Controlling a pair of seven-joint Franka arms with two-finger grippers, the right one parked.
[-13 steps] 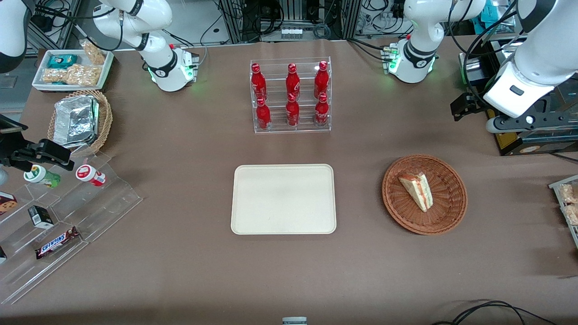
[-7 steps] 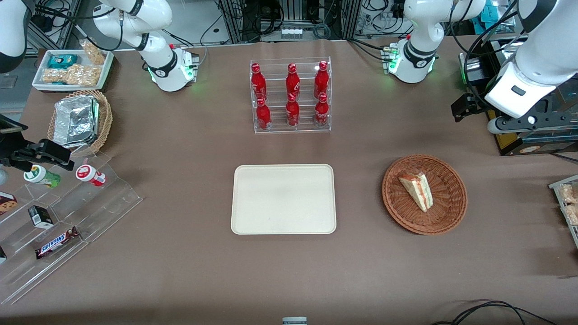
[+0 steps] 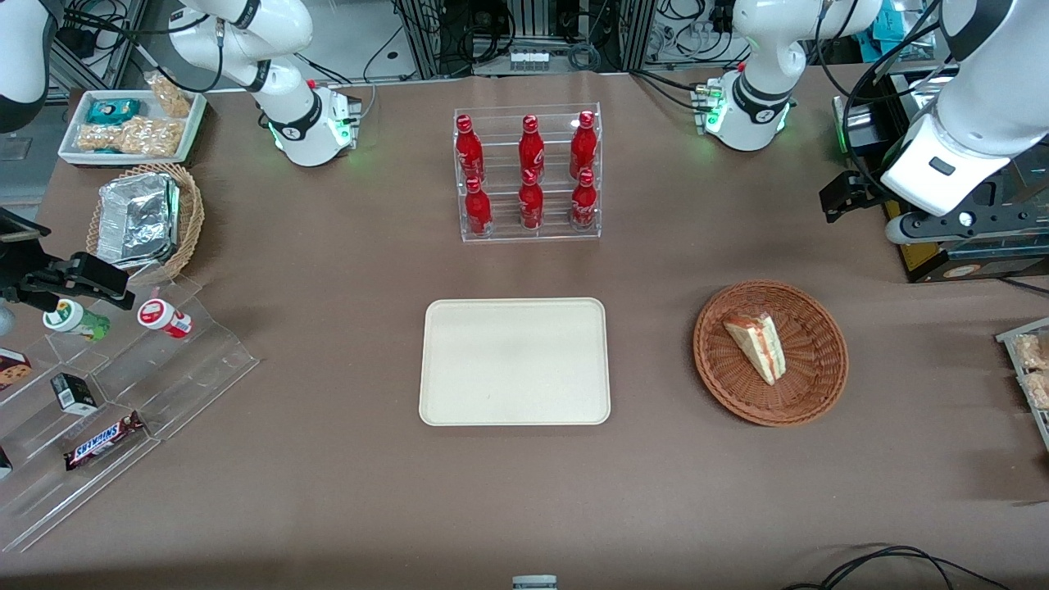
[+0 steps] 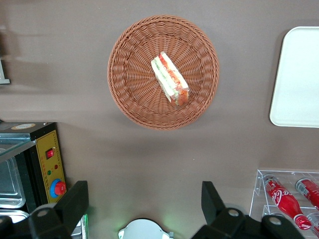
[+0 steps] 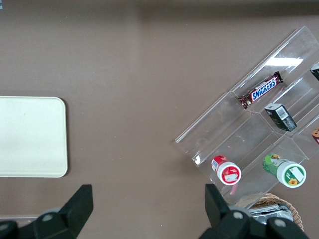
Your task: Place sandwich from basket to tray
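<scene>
Wicker, reddish-brown and round: that's the basket (image 3: pixel 770 352), and lying in it, a touch off centre, is the one sandwich (image 3: pixel 756 345), a pale wedge on its side with orange-red and green filling showing along the cut edge. The gripper (image 4: pixel 144 211) hangs high up, well apart from the basket and farther from the front camera than it, toward the working arm's end of the table; its fingers (image 4: pixel 75 201) are spread wide with nothing between them. So this looks like the approach step, nothing picked yet. To do it well, I'd say bring the gripper over the middle of the wedge, turn the wrist so the fingers straddle the two flat bread faces rather than the long sloping edge, then come down without pressing into the weave. Squeeze gently; soft bread will likely squash or slip if pinched near the thin tip. Lift straight up to clear the basket rim, then carry it across to the tray (image 3: pixel 515 361), which sits flat and bare, well apart from the basket toward the parked arm's end. Now the count: one sandwich, one reddish basket, one cream tray. Farther from the front camera stands a clear rack (image 3: pixel 529 174) with six red bottles (image 3: pixel 531 147), three on each level.
</scene>
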